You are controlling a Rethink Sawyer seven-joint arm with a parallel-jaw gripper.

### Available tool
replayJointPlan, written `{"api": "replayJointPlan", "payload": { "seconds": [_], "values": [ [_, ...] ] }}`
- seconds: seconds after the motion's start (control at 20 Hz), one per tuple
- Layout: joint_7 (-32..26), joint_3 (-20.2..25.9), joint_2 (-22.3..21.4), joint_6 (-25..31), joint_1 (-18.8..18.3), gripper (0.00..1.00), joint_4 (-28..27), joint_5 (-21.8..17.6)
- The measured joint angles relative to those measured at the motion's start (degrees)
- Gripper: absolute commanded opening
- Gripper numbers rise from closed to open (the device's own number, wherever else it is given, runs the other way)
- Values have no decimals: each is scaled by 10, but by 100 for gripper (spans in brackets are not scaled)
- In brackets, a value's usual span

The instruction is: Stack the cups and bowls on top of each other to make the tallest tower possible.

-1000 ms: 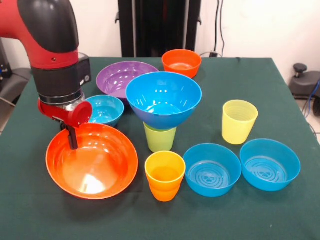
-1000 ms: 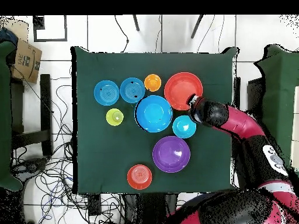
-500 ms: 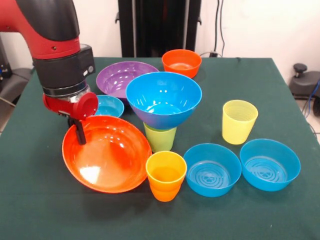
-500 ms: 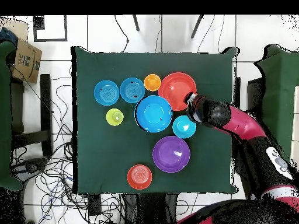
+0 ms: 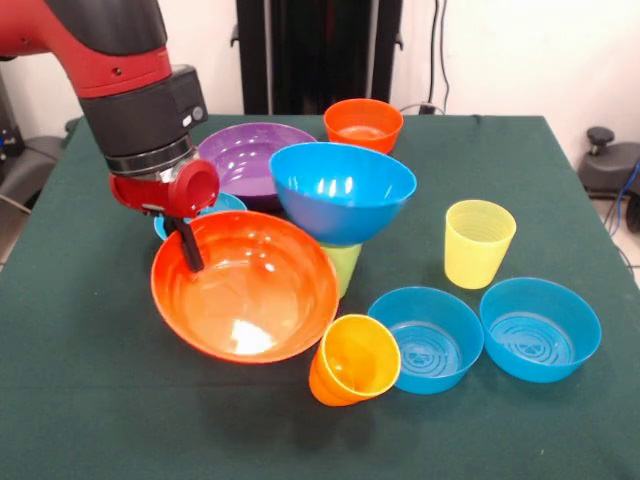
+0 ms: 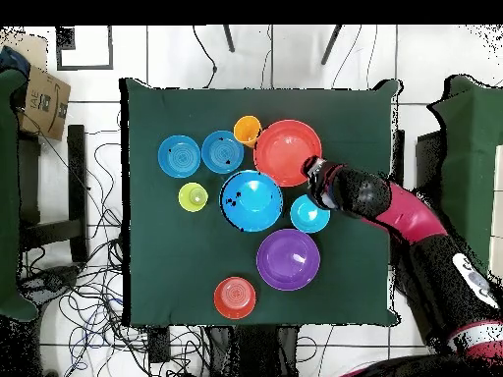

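- The arm (image 5: 110, 40) has a glossy red shell with a rounded black cover on top.
- Below it sits a black cylindrical wrist section (image 5: 145, 120) with a boxy black block on one side.
- A silver metal ring runs under the black section.
- A red rounded housing (image 5: 170, 188) follows, ending in a round cap.
- A thin black finger (image 5: 188, 248) juts down.
- The overhead view shows pale markings on a lower link (image 6: 470, 280).

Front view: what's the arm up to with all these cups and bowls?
The gripper holds the large orange bowl by its rim, one finger inside, and has it tilted against its neighbours. The orange cup beside it leans over. The large blue bowl sits tilted on the lime green cup. The purple bowl, yellow cup and the other bowls stand unstacked on the table.
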Motion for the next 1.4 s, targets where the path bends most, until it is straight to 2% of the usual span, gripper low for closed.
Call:
{"api": "replayJointPlan", "payload": {
  "seconds": [0.4, 1.4],
  "values": [
    [0, 28, -10, 29, -17, 0, 14, 3],
    [0, 50, -8, 30, -31, 0, 19, 3]
  ]
}}
